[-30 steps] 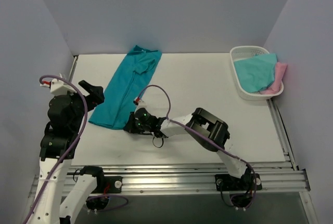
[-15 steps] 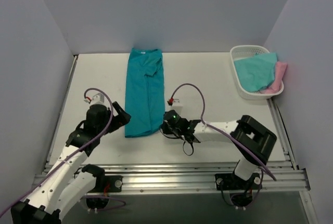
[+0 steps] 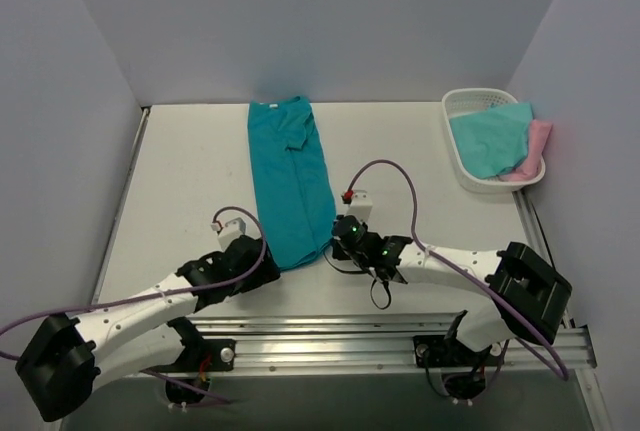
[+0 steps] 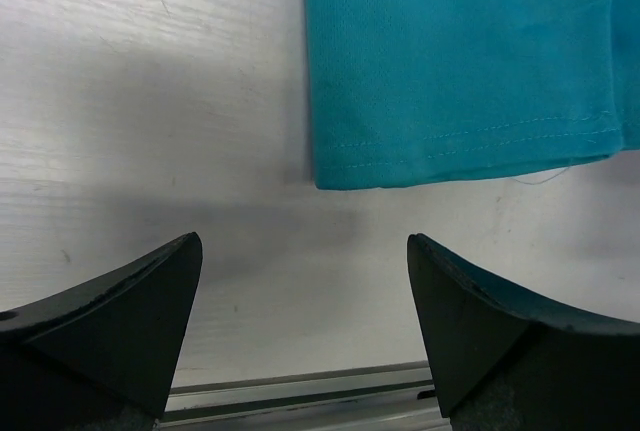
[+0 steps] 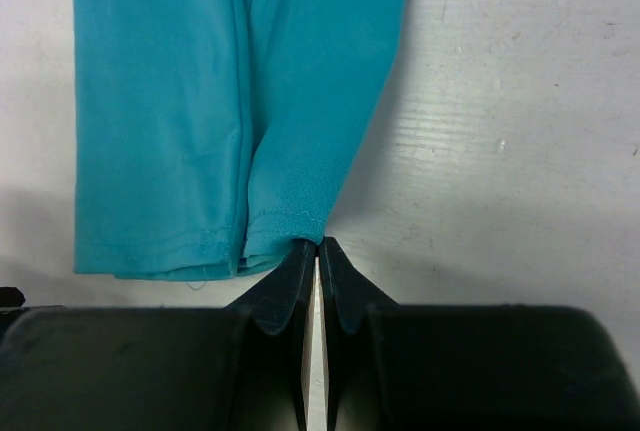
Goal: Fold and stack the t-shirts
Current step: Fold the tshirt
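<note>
Right at the tips of the right gripper [image 5: 318, 247] sits the near right corner of the deep teal tee [image 5: 160, 101]. The two fingers are pressed together there, and the hem puckers into them, so the gripper is clamped on that corner. From that pinch the garment runs straight away from the gripper as a long narrow strip folded lengthwise, lying flat on the worktop [image 5: 520, 101].

Across the hem from it, the left gripper [image 4: 302, 251] has its fingers [image 4: 130, 321] spread wide apart and holds nothing. The tee's near left corner [image 4: 450, 71] lies just ahead of it and a little to its right, not touching either finger, with bare worktop [image 4: 150, 71] between and beneath them.

Seen from above, both grippers flank the near end of the strip [image 3: 288, 176], the left gripper [image 3: 262, 254] on one side and the right gripper [image 3: 334, 243] on the other.

Far off beyond the right gripper, at the worktop's far right corner, a white basket [image 3: 478, 183] holds an aqua tee [image 3: 488, 141] draped over a pink tee [image 3: 541, 141], both spilling over its rim.
</note>
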Controlling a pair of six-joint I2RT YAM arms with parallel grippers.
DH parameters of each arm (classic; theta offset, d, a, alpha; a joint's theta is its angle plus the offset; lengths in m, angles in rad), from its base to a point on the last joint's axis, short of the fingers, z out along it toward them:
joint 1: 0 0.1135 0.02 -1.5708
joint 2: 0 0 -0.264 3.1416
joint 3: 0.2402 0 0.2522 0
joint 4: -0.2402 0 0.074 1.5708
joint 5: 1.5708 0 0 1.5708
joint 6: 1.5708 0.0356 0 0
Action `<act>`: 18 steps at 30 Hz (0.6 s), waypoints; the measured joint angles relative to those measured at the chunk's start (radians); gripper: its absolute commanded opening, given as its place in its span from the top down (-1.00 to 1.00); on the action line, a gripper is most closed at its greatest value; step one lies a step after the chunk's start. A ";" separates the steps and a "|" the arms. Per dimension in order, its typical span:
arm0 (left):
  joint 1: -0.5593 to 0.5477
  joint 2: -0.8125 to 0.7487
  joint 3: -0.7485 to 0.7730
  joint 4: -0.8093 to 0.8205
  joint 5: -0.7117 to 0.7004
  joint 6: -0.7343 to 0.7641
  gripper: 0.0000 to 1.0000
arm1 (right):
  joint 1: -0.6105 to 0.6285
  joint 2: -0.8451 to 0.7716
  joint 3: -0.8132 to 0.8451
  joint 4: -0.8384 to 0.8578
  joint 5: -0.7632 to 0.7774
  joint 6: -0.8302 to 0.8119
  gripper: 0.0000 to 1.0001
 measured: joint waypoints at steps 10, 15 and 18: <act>-0.198 0.196 0.039 0.088 -0.160 -0.207 -0.79 | 0.053 0.003 -0.005 -0.010 0.000 -0.007 1.00; -0.256 0.085 0.039 -0.006 -0.269 -0.313 -0.71 | 0.116 0.006 -0.004 -0.013 0.001 -0.003 1.00; -0.263 -0.027 0.024 -0.044 -0.333 -0.378 -0.66 | 0.142 0.027 0.005 -0.013 0.006 0.002 1.00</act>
